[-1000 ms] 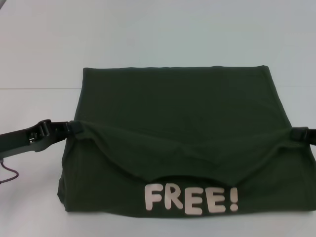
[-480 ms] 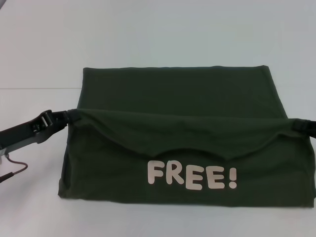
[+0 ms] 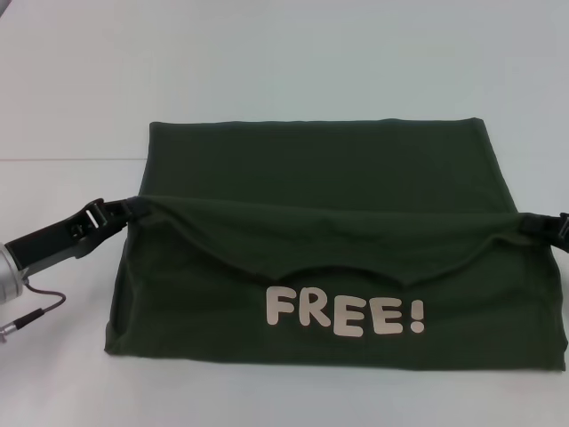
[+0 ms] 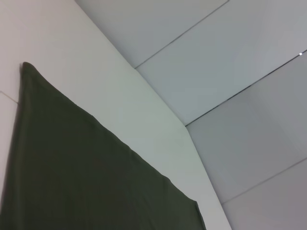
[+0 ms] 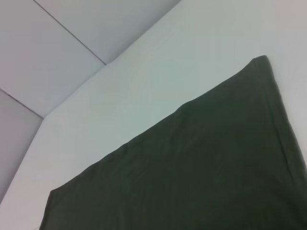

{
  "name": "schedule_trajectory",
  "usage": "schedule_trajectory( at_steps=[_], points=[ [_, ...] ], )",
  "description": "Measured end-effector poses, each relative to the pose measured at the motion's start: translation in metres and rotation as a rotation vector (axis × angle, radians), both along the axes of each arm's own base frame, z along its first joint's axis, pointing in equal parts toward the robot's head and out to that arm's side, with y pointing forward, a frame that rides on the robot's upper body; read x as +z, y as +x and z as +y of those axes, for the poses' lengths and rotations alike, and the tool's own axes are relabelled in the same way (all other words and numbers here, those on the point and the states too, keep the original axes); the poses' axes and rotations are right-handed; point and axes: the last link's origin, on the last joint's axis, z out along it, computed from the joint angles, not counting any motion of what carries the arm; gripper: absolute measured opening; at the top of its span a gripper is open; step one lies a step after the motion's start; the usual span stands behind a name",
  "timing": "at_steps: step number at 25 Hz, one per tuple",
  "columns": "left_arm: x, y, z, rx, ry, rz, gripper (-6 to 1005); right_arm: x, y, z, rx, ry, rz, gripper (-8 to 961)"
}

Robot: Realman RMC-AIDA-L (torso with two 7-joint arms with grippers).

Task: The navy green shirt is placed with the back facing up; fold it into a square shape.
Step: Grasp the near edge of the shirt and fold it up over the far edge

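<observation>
Navy green shirt (image 3: 329, 258) lies mid-table (image 3: 267, 71), already narrowed to a wide band w/ white "FREE!" lettering (image 3: 345, 313) showing on the near layer. Left gripper (image 3: 124, 212) pinches the near flap's left corner, right gripper (image 3: 533, 224) the right corner; both sets of jaws closed on cloth, flap edge strung between them, sagging in the middle. Step in hand, as I read it: cross-fold, near edge carried toward the far hem. Next move prob needs both arms level & in sync, corners landing on the far corners before letting go.
</observation>
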Motion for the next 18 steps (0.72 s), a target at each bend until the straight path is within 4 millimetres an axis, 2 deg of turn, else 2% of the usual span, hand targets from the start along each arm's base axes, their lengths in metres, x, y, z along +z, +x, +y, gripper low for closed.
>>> schedule_trajectory(
  at_steps=[18],
  points=[
    [-0.005,-0.001,0.007,0.029,0.079,0.006,61,-0.013,0.0,-0.001,-0.018,0.017,0.015,161]
  ],
)
